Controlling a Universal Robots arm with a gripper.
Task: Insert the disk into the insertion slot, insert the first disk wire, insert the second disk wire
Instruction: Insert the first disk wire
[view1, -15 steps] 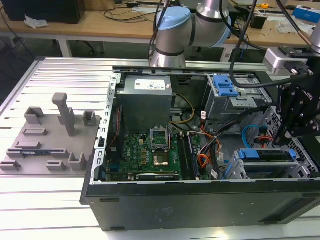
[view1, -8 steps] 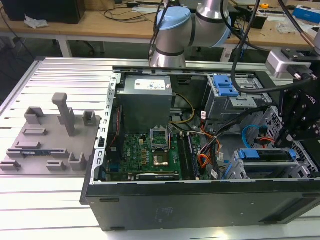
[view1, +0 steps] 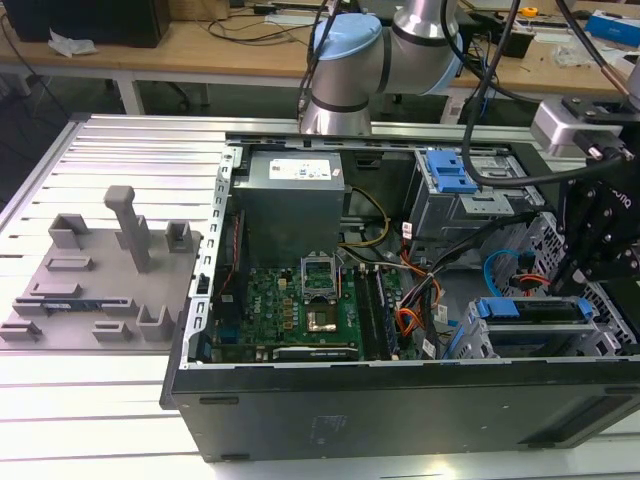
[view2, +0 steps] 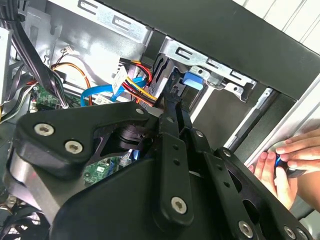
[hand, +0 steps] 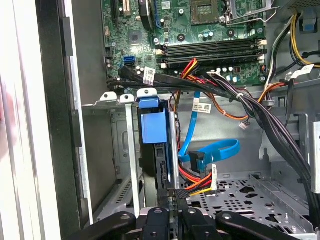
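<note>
The disk (hand: 151, 127), framed by its bright blue carrier, sits inside the silver insertion slot (hand: 117, 145) at the case's front corner. In the exterior view the disk's blue carrier edge (view1: 530, 309) lies level in the perforated cage (view1: 470, 340). My gripper (hand: 175, 202) hangs right at the disk's rear edge. Its fingers are shut on a black connector carrying red, yellow and black wires (hand: 196, 186). In the second wrist view the gripper (view2: 167, 107) points at the same spot, with the coloured wires (view2: 140, 82) ending at its tip. A light blue flat cable (hand: 212, 150) lies loose beside the disk.
Thick black cable bundles (hand: 270, 120) cross the case above the motherboard (view1: 300, 300). A darker cage with a blue latch (view1: 450, 170) stands at the back. A person's hand (view2: 282, 167) rests outside the case wall. A grey fixture plate (view1: 90, 270) lies on the exterior view's left.
</note>
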